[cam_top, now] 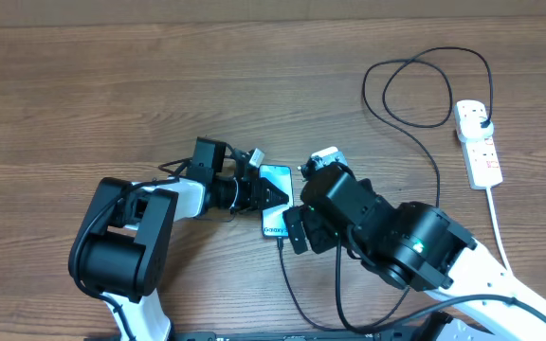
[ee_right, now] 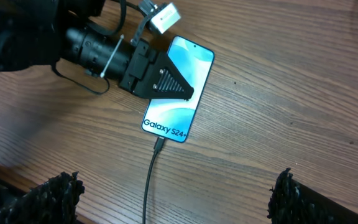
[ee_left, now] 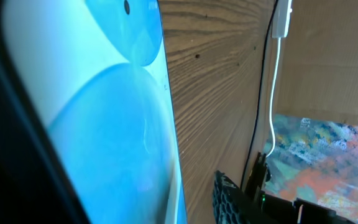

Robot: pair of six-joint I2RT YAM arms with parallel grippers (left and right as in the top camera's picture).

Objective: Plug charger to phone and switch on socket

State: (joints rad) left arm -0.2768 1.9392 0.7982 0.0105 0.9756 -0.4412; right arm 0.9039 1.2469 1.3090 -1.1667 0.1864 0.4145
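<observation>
I see the phone (ee_right: 188, 65) screen-up at table centre, the charger (ee_right: 158, 145) tip touching its 6 o'clock edge, the left gripper (ee_right: 168, 84) overlapping its 9 o'clock side, spread indiscernible, the right gripper (ee_right: 174, 190) splayed wide at 5 o'clock, and the socket (cam_top: 478, 144) well apart toward 3 o'clock.

The table (cam_top: 93, 76) is brown wood with clear grain. The left wrist view shows a colourful orange-and-teal surface (ee_left: 334, 162) at its lower right.
</observation>
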